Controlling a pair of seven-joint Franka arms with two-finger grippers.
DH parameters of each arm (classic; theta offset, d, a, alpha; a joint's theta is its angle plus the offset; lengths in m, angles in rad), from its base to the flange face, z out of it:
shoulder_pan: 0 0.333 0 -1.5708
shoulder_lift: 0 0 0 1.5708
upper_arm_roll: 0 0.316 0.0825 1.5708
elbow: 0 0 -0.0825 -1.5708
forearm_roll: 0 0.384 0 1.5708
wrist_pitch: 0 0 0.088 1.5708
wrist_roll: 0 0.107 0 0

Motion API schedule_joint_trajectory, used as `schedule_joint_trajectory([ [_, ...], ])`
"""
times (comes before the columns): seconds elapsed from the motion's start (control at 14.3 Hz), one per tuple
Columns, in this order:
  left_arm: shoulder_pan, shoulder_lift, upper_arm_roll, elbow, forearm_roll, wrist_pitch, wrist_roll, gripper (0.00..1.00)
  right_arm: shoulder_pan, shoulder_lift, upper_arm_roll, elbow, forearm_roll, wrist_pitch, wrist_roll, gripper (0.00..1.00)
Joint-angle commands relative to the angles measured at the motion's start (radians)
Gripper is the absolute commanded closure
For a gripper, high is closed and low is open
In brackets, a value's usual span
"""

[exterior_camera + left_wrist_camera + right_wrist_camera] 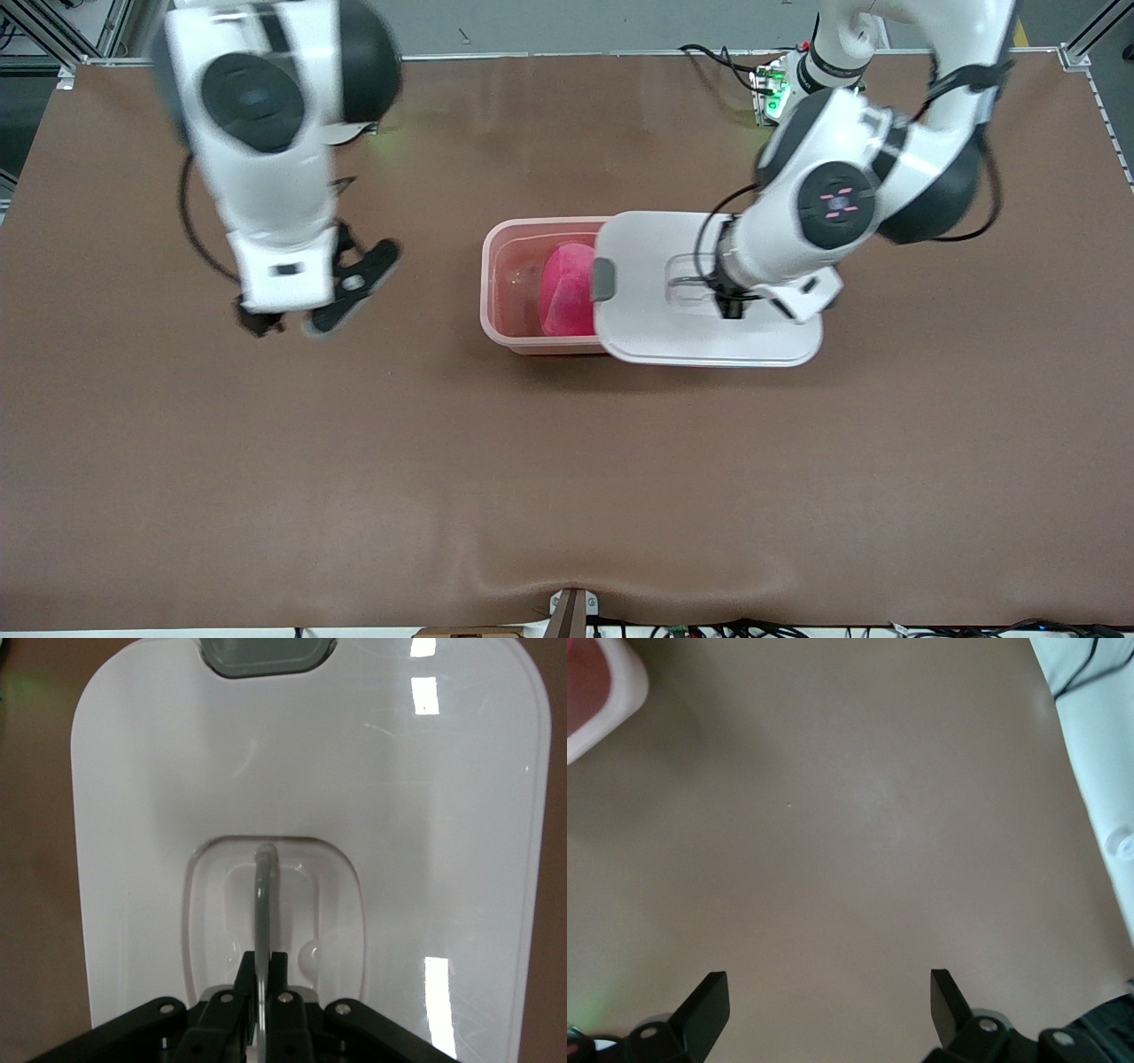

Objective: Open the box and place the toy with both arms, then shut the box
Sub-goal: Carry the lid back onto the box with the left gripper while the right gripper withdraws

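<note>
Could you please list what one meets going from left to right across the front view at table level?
Right claw, open over bare table → toy in the box → lid → left claw, shut on the lid's handle.

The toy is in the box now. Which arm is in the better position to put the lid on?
The left arm. Its gripper is shut on the lid handle, and the lid partly covers the box with the toy. The right gripper is open over bare table.

We see only part of the toy: the lid covers the box toward the left arm's end. The left gripper is mostly hidden under its wrist. The right gripper looks blurred.
</note>
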Motion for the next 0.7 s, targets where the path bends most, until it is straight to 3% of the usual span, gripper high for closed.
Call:
schedule_joint_trajectory([
  [0.0,-0.061,0.077,0.006,0.099,0.005,0.025,-0.091,1.0,-0.125,-0.055,0.021,-0.04,0.078,-0.002,0.016,0.0],
  [0.35,-0.139,0.129,0.009,0.101,0.003,0.137,-0.215,1.0,-0.32,-0.096,0.021,-0.097,0.172,0.033,0.022,0.0],
  [0.63,-0.185,0.155,0.014,0.101,0.005,0.149,-0.251,1.0,-0.407,-0.196,0.019,-0.21,0.196,0.047,0.029,0.0],
])
